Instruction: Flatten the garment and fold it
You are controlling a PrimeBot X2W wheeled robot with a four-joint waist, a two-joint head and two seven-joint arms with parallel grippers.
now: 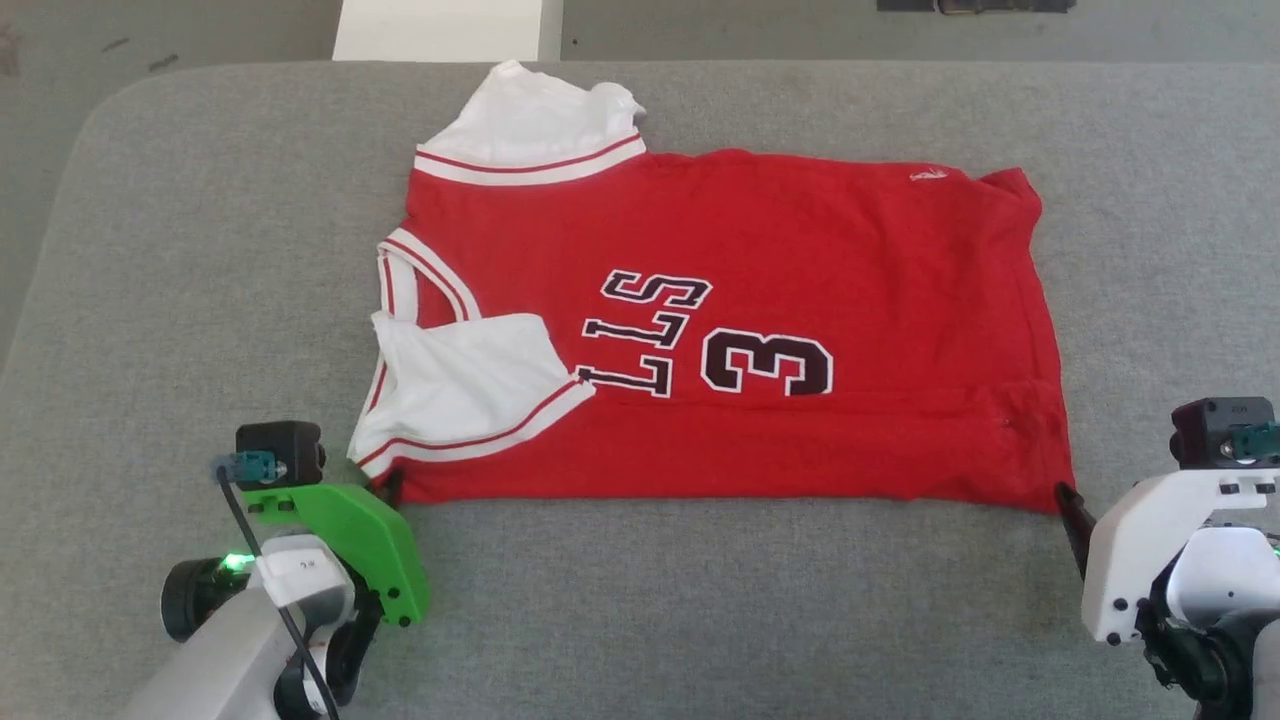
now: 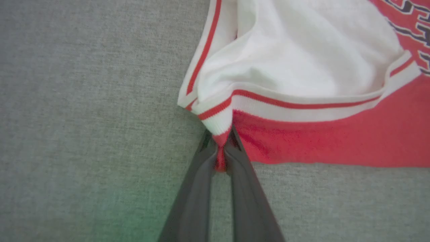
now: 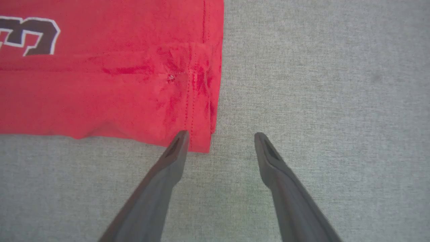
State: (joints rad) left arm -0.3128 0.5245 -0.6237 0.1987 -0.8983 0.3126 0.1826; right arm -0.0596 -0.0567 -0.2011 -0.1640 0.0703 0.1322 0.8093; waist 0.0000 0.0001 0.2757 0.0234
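On the grey bench (image 1: 200, 250), in the head view, the red jersey (image 1: 800, 260) lies sideways, collar toward the robot's left and hem toward its right. The near white sleeve (image 1: 460, 385) is turned in over the chest. The left fingers (image 1: 392, 487) meet the near left corner and the right fingers (image 1: 1072, 512) hover over the near right one. You have a hold point at each end of the near edge, which suits lifting that edge evenly. There is bare bench on most sides, but little room for a fold lies beyond the far edge.

In the left wrist view, the left fingers (image 2: 201, 174) are pinched narrow on a nub of the jersey (image 2: 336, 141), right where the striped trim (image 2: 218, 116) ends. The grip looks shallow, so pull gently or it may slip.

In the right wrist view, the right fingers (image 3: 169, 158) stand wide and hold nothing. One tip is over the hem corner (image 3: 201, 143) and the other hangs over bare bench well to its side. The jersey (image 3: 100, 94) fills the upper left, and its corner already lies between the two tips. Lower to the cloth before closing.
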